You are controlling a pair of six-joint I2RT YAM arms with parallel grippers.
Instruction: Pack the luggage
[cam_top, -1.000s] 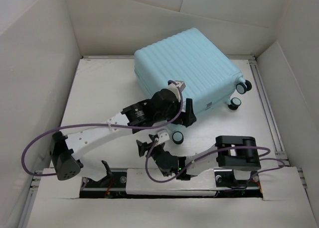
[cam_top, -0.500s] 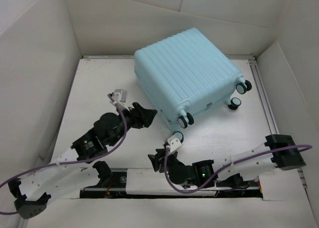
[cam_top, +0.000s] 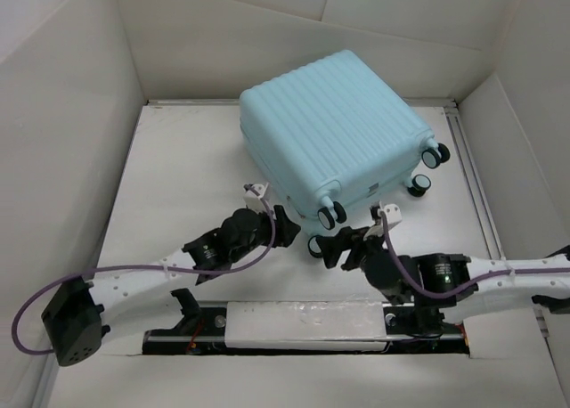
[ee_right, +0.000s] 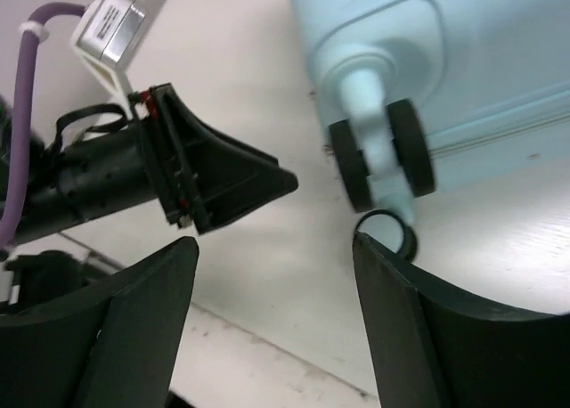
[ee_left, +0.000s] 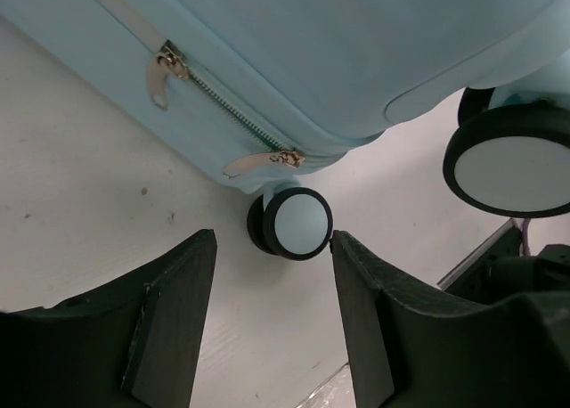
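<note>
Luggage [cam_top: 334,132] lies flat on the white table [cam_top: 178,185], toward the far right, with its lid side up and its wheeled end turned to the near right. It is a pale aqua hard shell, boxy with rounded corners, and its top is ribbed in long parallel ridges. The smooth plastic has a slight sheen. Four small wheels [cam_top: 331,216] stick out from the end, each a black tyre around a flat pale disc, carried on moulded aqua forks. From the left wrist, a zip [ee_left: 227,114] with fine metal teeth runs along the seam, and two slim silver pull tabs [ee_left: 160,69] hang from it.

The left gripper [cam_top: 289,232] is held above the table just beside the near left corner of the case. Its matte black, wedge-shaped fingers are spread and grip nothing; a wheel shows in the gap beyond them. The right gripper [cam_top: 334,246] faces it from the other side of that wheel, also spread wide and empty-handed. A purple cable [cam_top: 36,292] loops off the left arm. Plain white panels [cam_top: 71,114] wall in the table.
</note>
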